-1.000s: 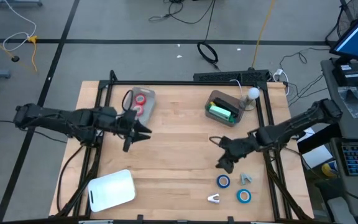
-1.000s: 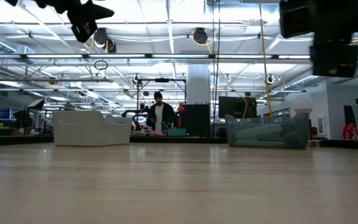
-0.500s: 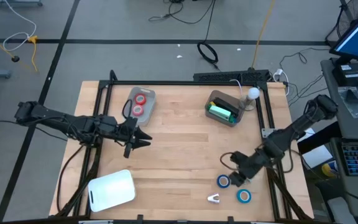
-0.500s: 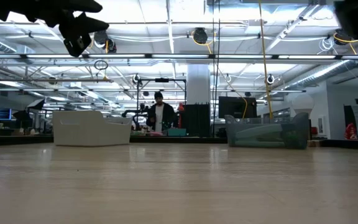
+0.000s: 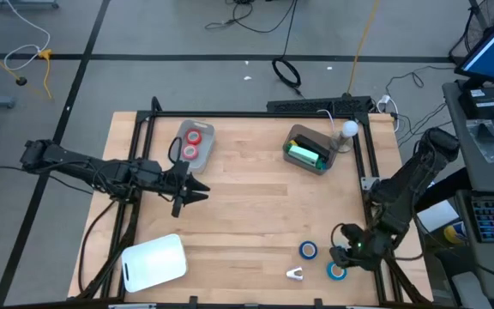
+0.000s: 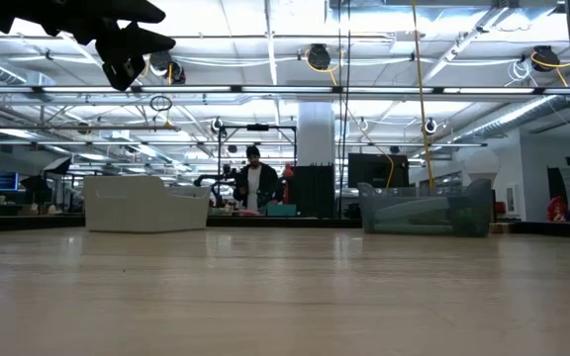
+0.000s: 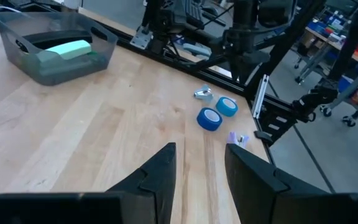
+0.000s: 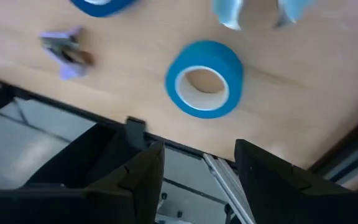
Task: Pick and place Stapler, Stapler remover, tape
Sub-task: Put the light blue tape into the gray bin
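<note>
A big open lab or workshop. Ceiling ducts (image 6: 315, 57) and strip lights run overhead. A person (image 6: 253, 183) stands among equipment racks (image 6: 255, 168) beyond the wooden table (image 6: 285, 287).

High camera is looking straight down on the table (image 5: 247, 197); low camera is looking level across it. Wrist cameras are both viewing a blue tape roll (image 8: 205, 79) near the table's edge, the right one closely.

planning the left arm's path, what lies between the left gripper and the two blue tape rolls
Bare wood. In the left wrist view only bare table lies between the left gripper and the blue tape rolls; the high view agrees.
</note>
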Robot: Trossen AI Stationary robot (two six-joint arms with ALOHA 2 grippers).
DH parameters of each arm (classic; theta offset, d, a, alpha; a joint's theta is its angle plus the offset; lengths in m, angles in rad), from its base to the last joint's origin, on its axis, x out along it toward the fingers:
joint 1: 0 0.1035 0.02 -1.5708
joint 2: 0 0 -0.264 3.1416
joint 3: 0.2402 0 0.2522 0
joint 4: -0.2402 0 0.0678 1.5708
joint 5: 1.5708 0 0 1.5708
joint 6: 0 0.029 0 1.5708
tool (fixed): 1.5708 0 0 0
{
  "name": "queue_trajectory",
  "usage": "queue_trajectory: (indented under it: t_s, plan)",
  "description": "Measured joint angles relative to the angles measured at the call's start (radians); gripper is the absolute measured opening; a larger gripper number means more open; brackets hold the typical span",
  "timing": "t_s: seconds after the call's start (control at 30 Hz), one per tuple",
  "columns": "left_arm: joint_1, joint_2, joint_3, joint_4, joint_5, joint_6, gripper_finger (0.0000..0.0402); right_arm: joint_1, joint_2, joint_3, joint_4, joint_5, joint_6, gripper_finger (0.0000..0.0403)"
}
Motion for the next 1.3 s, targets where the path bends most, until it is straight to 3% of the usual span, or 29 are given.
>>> queue_trajectory:
  t_s: [0.8,1.13,1.3]
  plan:
    - [0.002,0.0,0.0,-0.002,-0.042,0.001,0.0136,0.037,0.299,-0.001,0.088,0.001,0.042,0.0191]
    - [-0.011,0.0,0.0,-0.002,-0.041,0.007,0.0136,0.037,0.323,-0.002,0.145,0.003,-0.083,0.0189]
    - [-0.022,0.0,0.0,-0.002,-0.04,0.012,0.0136,0.037,0.323,-0.024,0.145,-0.001,-0.038,0.0181]
